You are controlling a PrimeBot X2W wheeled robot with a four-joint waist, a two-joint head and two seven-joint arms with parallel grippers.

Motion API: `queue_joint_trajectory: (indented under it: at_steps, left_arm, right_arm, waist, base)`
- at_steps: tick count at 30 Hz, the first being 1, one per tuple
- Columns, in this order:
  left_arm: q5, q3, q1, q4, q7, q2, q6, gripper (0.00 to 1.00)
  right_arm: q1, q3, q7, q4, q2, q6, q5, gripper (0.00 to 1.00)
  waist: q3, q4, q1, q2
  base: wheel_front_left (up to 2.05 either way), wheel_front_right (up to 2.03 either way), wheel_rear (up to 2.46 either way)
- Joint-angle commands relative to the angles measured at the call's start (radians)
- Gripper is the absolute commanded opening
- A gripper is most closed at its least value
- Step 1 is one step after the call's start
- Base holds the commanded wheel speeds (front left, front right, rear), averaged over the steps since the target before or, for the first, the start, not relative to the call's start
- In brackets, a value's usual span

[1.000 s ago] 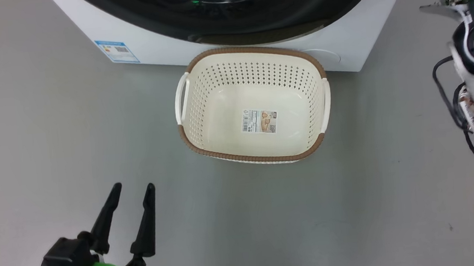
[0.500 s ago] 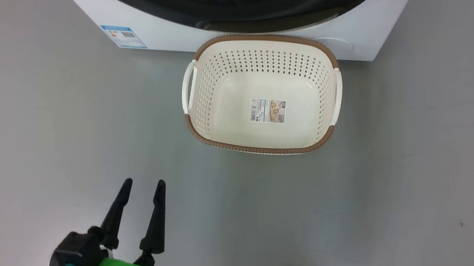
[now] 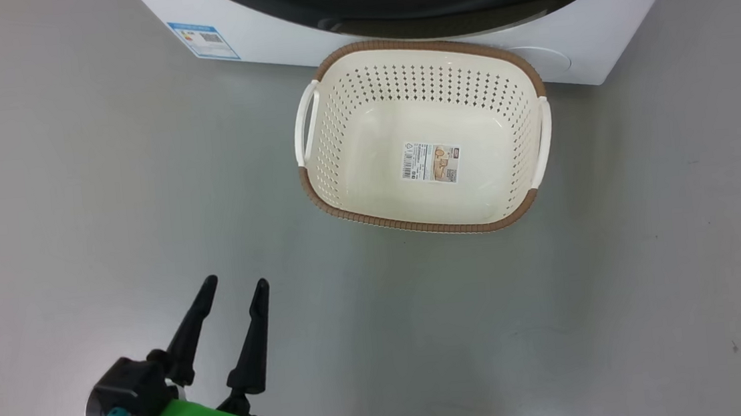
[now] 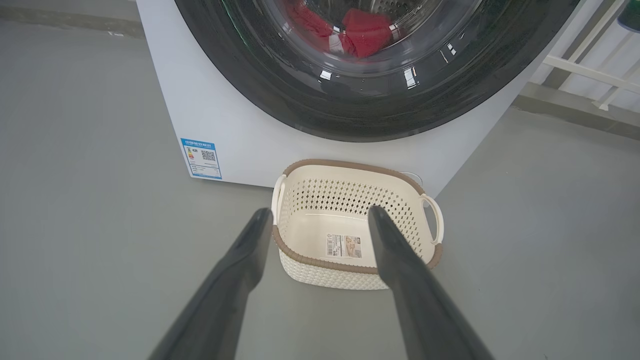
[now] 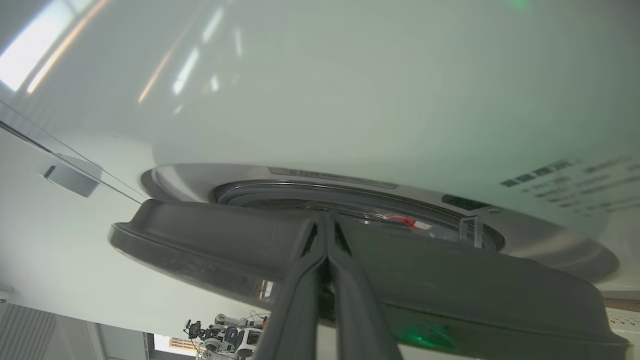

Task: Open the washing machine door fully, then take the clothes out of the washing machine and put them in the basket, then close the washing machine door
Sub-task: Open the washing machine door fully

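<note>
the left gripper (image 3: 236, 281) hangs over the grey floor (image 3: 74, 193), its 2 fingers spread wide and empty, the basket (image 3: 423, 42) stands empty just before the washing machine (image 3: 261, 30), red clothes (image 4: 365, 32) lie behind the washing machine door (image 4: 350, 115), and the right gripper (image 5: 326, 217), fingers pressed together on nothing, has its tips at that door's slightly ajar edge.

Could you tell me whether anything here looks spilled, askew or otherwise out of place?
Nothing stands out. The basket stands upright and empty on the floor before the washing machine, and the clothes lie inside it, behind the door glass.
</note>
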Motion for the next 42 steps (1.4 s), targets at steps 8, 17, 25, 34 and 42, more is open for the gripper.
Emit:
queue_joint_trajectory:
  at_steps: [8, 17, 25, 34, 42]
  left_arm:
    - [-0.011, 0.023, -0.026, -0.014, -0.012, 0.013, -0.005, 1.0]
    - [-0.013, 0.019, -0.029, -0.013, -0.012, 0.011, -0.005, 1.0]
    - [-0.01, 0.022, -0.028, -0.01, -0.012, 0.007, -0.005, 1.0]
    - [-0.002, 0.028, -0.018, -0.009, -0.012, 0.003, -0.005, 1.0]
    - [0.009, 0.031, 0.001, -0.009, -0.012, 0.002, -0.005, 1.0]
  right_arm:
    - [-0.064, 0.036, 0.074, 0.05, 0.031, 0.0, 0.002, 0.0]
    - [-0.063, 0.05, 0.073, 0.057, 0.039, 0.0, -0.018, 0.0]
    - [-0.039, 0.055, 0.091, 0.042, 0.047, 0.0, -0.02, 0.0]
    - [0.03, 0.072, 0.145, 0.016, 0.059, 0.0, -0.019, 0.0]
    - [0.102, 0.09, 0.188, -0.022, 0.078, 0.0, -0.018, 0.0]
  waist:
    - [-0.001, 0.007, 0.0, -0.0001]
    - [-0.004, 0.01, 0.0, -0.0001]
    - [-0.016, 0.008, 0.0, -0.0001]
    - [-0.056, -0.008, 0.0, -0.0001]
    - [-0.095, -0.031, 0.0, -0.0001]
  base:
    - [0.0, 0.0, 0.0]
    - [0.0, 0.0, 0.0]
    - [0.0, 0.0, 0.0]
    - [0.0, 0.0, 0.0]
    - [0.0, 0.0, 0.0]
